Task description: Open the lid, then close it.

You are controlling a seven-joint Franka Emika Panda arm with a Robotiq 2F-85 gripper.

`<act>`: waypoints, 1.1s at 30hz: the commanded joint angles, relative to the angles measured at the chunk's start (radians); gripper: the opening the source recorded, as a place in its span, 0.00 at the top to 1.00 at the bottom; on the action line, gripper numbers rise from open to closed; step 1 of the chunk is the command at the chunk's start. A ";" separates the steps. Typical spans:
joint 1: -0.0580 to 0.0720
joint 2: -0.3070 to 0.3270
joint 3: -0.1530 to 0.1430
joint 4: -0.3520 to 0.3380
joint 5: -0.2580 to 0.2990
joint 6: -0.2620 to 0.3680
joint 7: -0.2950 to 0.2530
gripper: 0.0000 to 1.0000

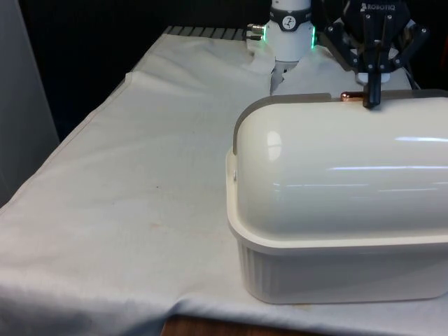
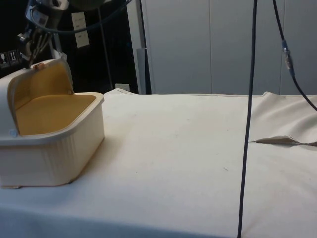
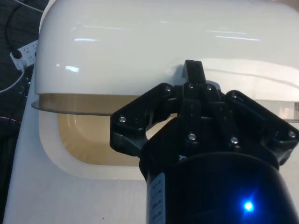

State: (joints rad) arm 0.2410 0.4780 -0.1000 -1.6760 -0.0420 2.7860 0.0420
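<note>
**Ana:** Over at the left edge of the side view, the bread box sits on the table with its lid rolled back and the tan inside showing. The gripper is at the lid's copper handle, upper right of the front view.

**Ben:** Are the jaws clamped on that handle?

**Ana:** They look drawn together at it, but the handle itself is hidden in the wrist view, so I cannot tell whether they truly pinch it.

**Ben:** So the opening half seems done. How should the closing go?

**Ana:** My judgement: follow the lid's curve, not a straight pull. Bring the handle over and down in an arc towards the back rim, keep the wrist turning with it, and ease off as the edge meets the rim so the box does not skid on the cloth.

**Ben:** And the count?

**Ana:** One box, one lid, one handle, one gripper.
</note>
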 commanded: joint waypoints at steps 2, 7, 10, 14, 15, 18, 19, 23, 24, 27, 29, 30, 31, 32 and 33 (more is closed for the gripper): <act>0.000 0.000 0.000 0.000 0.000 0.000 0.000 1.00; -0.002 0.000 0.003 0.001 0.003 -0.006 -0.003 1.00; 0.000 -0.003 0.000 0.001 0.000 0.000 0.000 1.00; 0.001 -0.016 0.000 -0.003 -0.001 -0.012 -0.001 1.00; 0.001 -0.018 -0.001 -0.004 -0.001 -0.012 -0.001 1.00; 0.002 -0.023 -0.002 -0.005 -0.003 -0.015 0.000 1.00; 0.004 -0.021 -0.003 -0.003 -0.005 -0.017 0.001 1.00; 0.005 -0.020 -0.004 -0.002 -0.007 -0.021 0.001 1.00; 0.005 -0.020 -0.005 -0.001 -0.009 -0.024 0.001 1.00; 0.004 -0.019 -0.004 -0.001 -0.009 -0.034 -0.001 1.00; 0.004 -0.019 -0.003 -0.001 -0.008 -0.038 -0.002 1.00; 0.004 -0.019 -0.003 -0.001 -0.008 -0.043 -0.002 1.00; 0.004 -0.019 -0.003 0.000 -0.008 -0.048 -0.003 1.00; 0.003 -0.020 -0.002 0.000 -0.008 -0.055 -0.004 1.00; 0.003 -0.020 -0.002 0.000 -0.008 -0.055 -0.004 1.00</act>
State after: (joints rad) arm 0.2430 0.4590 -0.1000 -1.6760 -0.0470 2.7360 0.0360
